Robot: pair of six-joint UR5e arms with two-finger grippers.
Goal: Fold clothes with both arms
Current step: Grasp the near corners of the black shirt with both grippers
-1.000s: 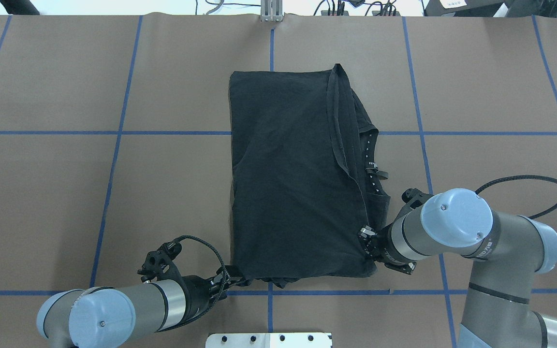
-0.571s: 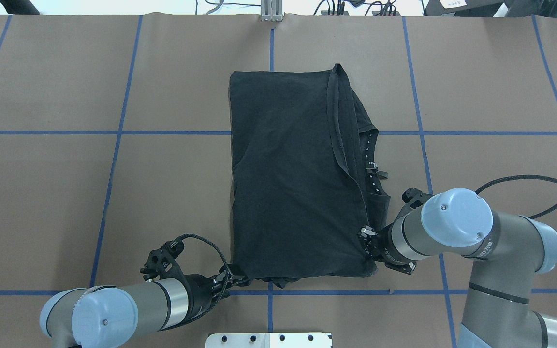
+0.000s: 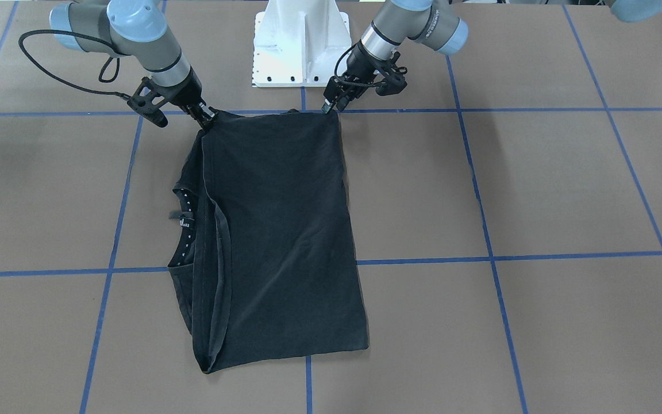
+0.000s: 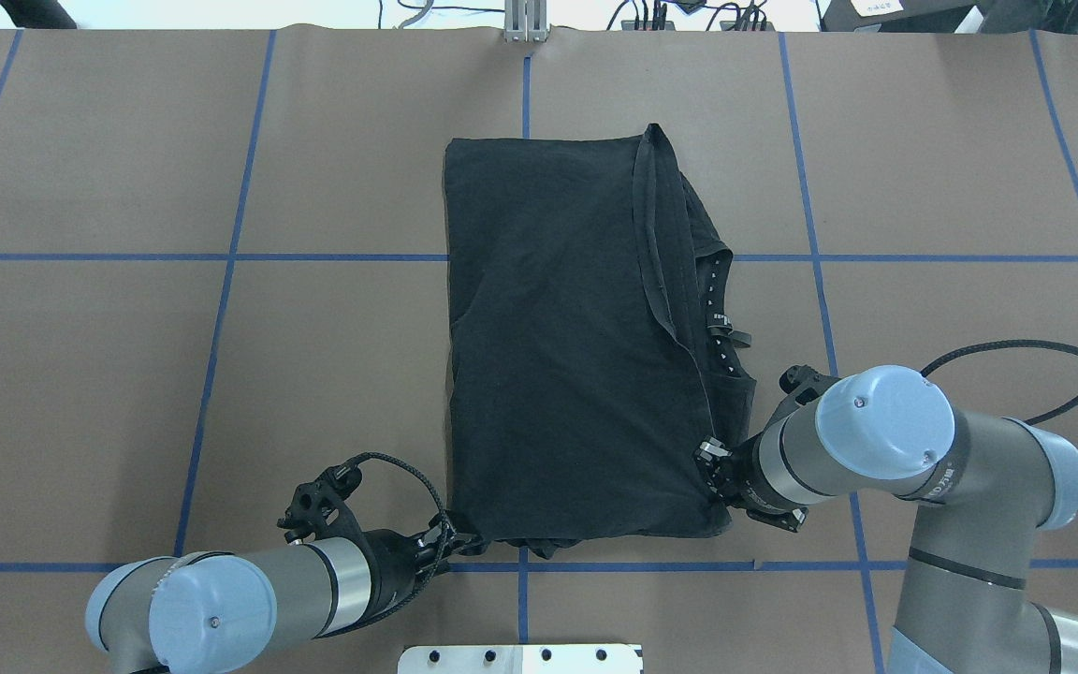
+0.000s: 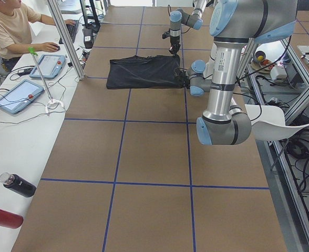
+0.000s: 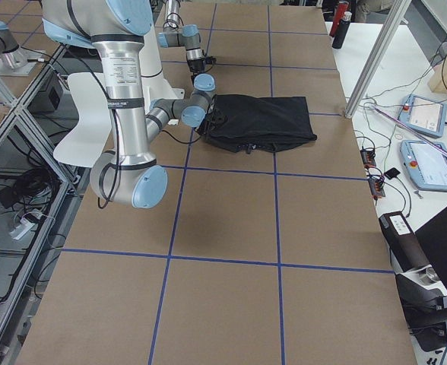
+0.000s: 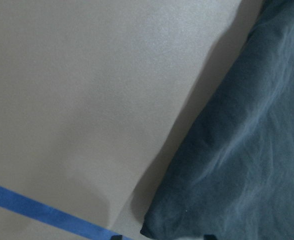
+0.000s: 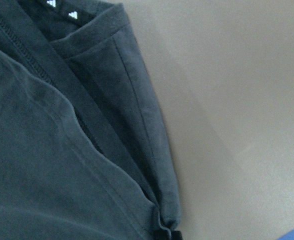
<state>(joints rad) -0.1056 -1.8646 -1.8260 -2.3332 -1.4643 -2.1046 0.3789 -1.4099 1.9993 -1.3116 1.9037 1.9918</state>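
Black T-shirt [image 3: 279, 230], near corners at left gripper [image 3: 331, 107], right gripper [image 3: 207, 118].

Wrist views cut both off at bottom edge: left claw [image 3: 329, 106] mere dark slivers, right claw [image 3: 207, 117] tips buried in T-shirt [image 3: 279, 230] corner.

Black T-shirt [image 4: 567, 356], plain and unprinted on its upper face, against a brown surface [image 4: 314, 374] gridded with blue tape lines. Small white marks, possibly triangles, dot its neckband [image 4: 715, 314]. Left arm [image 4: 249, 599] and right arm [image 4: 885, 431]: grey-silver, light-blue caps. Left end effector [image 4: 466, 540] and right end effector [image 4: 709, 468]: black.
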